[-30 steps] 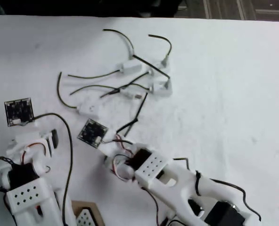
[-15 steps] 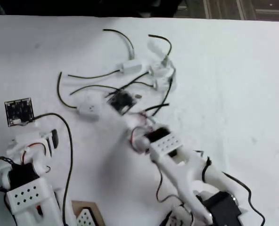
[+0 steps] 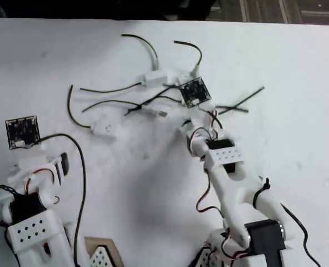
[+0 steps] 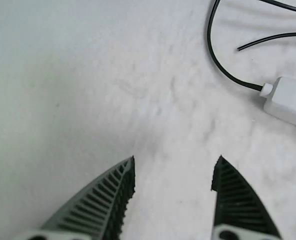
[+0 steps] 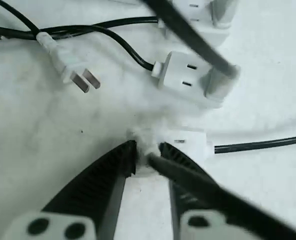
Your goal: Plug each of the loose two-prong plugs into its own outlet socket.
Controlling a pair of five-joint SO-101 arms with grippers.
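Observation:
My right gripper (image 5: 147, 150) is shut on a white plug (image 5: 188, 142), whose black cord (image 5: 258, 145) trails off to one side. Just beyond its tips lie a white outlet socket (image 5: 188, 75) with two slots and a loose two-prong plug (image 5: 70, 75). From above, the right arm (image 3: 223, 158) stretches to the cluster of sockets and cords at the table's far middle, near another socket (image 3: 153, 78). My left gripper (image 4: 173, 170) is open over bare table, short of a white socket block (image 4: 288, 100) on a black cord. That block (image 3: 104, 129) lies left of centre.
Black cords (image 3: 98, 89) loop across the far middle of the white table (image 3: 298, 83). The left arm (image 3: 34, 222) sits at the front left with its own black cable (image 3: 82, 172) curving beside it. A brown cardboard piece (image 3: 100, 247) lies at the front edge.
The right arm has swung from the front centre out to the far cluster, dragging a black cord to the right with it. The left arm has not moved.

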